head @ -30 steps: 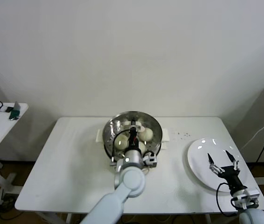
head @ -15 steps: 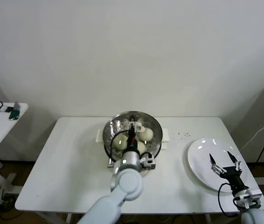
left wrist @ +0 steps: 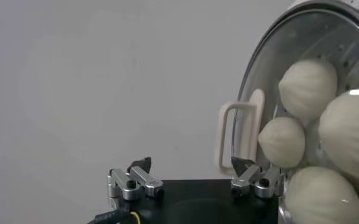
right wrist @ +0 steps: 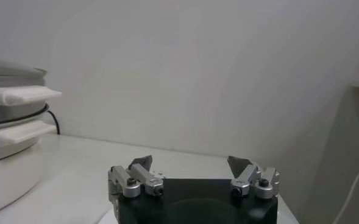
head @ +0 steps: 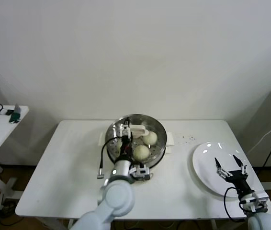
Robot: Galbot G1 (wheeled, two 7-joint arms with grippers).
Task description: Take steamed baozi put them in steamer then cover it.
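The steel steamer (head: 113, 140) stands on its white pot base at the table's back middle. The glass lid (head: 147, 125) lies on it, white handle (head: 138, 129) on top. Several cream baozi (head: 141, 152) show through the glass, also in the left wrist view (left wrist: 307, 86). My left gripper (head: 125, 130) is open just left of the lid handle (left wrist: 239, 137), with nothing between its fingers (left wrist: 139, 168). At the right my right gripper (head: 229, 165) hovers open over the white plate (head: 203, 158). It holds nothing (right wrist: 190, 162).
A black cable (head: 101, 158) hangs from my left arm, left of the pot. Dark specks (head: 189, 139) lie between pot and plate. A small side table (head: 1, 117) with gadgets stands far left. The right wrist view shows the pot's side handles (right wrist: 22, 95).
My left gripper has opened, let go of the lid handle and shifted left of it. The lid stays on the steamer. The right arm has barely moved.
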